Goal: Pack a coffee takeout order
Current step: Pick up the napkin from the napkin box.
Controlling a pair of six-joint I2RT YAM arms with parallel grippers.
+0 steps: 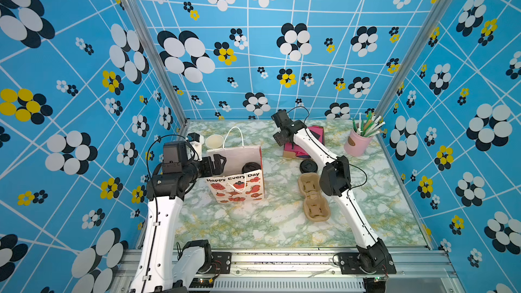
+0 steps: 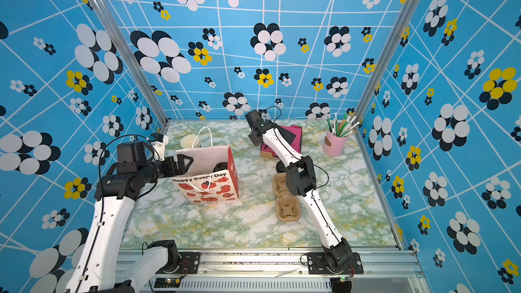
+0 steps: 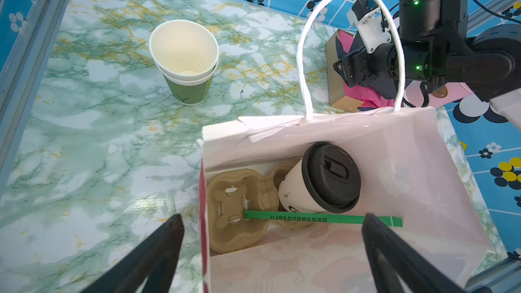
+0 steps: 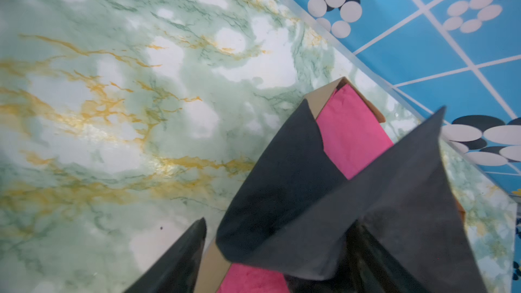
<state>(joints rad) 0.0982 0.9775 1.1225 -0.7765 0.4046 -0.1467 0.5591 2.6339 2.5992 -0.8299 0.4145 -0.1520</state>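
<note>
Nearest, the left gripper is hanging wide open astride the paper bag wall, white cup leaning inside under its black lid; farther back, the right gripper is straddling the bunched black napkin, grip unclear; seemingly the napkin step, needing a firm pinch, then bagging.

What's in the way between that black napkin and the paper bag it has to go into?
Nothing visible. The stretch of marble tabletop between the black napkin and the paper bag is bare, and the bag's mouth stands open. The left gripper sits at the bag's left side, off that path.
</note>
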